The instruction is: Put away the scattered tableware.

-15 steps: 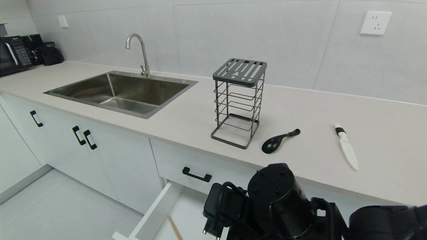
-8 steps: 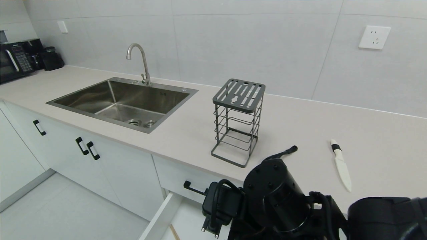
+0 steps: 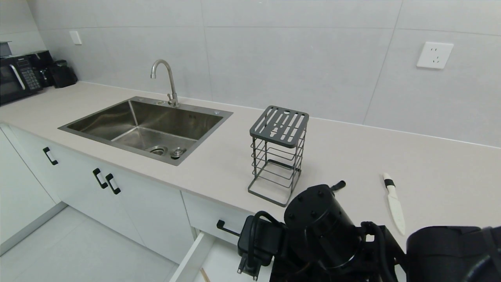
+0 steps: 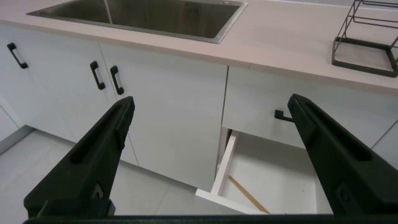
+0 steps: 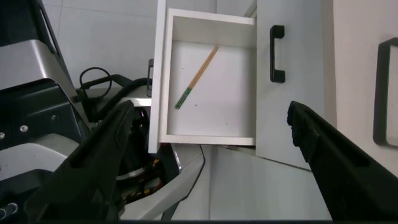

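On the counter point(image 3: 344, 156) a white knife point(image 3: 393, 203) with a black band lies at the right. The handle tip of a black spoon point(image 3: 338, 185) pokes out from behind my arm; its bowl is hidden. A grey wire rack point(image 3: 278, 152) stands upright at mid-counter. Below the counter a white drawer point(image 4: 267, 180) point(image 5: 211, 81) is pulled out, with one wooden chopstick point(image 4: 249, 194) point(image 5: 196, 78) in it. My left gripper point(image 4: 211, 162) hangs open in front of the cabinets and above the floor. My right gripper point(image 5: 211, 162) is open over the drawer.
A steel sink point(image 3: 117, 145) with a curved faucet point(image 3: 166, 80) sits left of the rack. A black microwave point(image 3: 15, 76) stands at the far left. Cabinet doors with black handles point(image 3: 105, 181) run under the counter. The drawer's side point(image 3: 188, 262) juts toward me.
The whole head view has shifted, so the camera has moved; the counter's things appear lower in the picture. The spoon's bowl is now hidden behind my arm.
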You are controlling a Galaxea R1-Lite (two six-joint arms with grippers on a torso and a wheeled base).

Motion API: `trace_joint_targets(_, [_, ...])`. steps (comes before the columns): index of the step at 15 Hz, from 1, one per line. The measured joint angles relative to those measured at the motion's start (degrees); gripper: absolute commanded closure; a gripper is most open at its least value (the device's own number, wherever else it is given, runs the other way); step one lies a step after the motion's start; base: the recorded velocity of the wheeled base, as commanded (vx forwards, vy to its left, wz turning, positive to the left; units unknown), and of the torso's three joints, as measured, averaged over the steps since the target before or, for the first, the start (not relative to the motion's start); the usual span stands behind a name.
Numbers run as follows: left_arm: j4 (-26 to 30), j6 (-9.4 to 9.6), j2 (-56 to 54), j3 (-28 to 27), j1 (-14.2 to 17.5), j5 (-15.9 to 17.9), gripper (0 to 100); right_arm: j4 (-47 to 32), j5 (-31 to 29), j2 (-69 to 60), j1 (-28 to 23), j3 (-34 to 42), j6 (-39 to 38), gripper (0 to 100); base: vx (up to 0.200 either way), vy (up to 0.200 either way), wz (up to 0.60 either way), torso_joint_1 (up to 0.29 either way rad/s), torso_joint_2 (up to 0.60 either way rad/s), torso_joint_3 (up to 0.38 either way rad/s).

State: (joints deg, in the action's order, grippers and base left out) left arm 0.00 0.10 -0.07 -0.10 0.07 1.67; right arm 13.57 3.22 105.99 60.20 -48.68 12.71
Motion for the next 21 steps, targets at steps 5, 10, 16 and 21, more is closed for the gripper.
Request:
trace_joint_targets(5, [0.00,0.00,0.00,0.00,0.00,-0.01,0,-0.51,0.44,-2.35,-2.82,3.84,-5.17,0,0.000,0.000,0.00,0.000,0.00,0.000])
trace_joint_targets(10, [0.00,0.00,0.00,0.00,0.00,0.00,0,-0.13,1.23,-10.57,-12.54,9.68,-7.13,0,0.000,0.000,0.00,0.000,0.00,0.000])
trace_joint_targets(16, [0.00,0.00,0.00,0.00,0.00,-0.01,0,-5.42,10.17,-15.03,-26.77,10.58,15.80,0,0.000,0.000,0.00,0.000,0.00,0.000])
trace_joint_targets(21, [0.00,-0.02,0.00,0.00,0.00,0.00,0,-8.45,18.37,-7.91,-36.96,3.32,25.05,0,0.000,0.000,0.00,0.000,0.00,0.000])
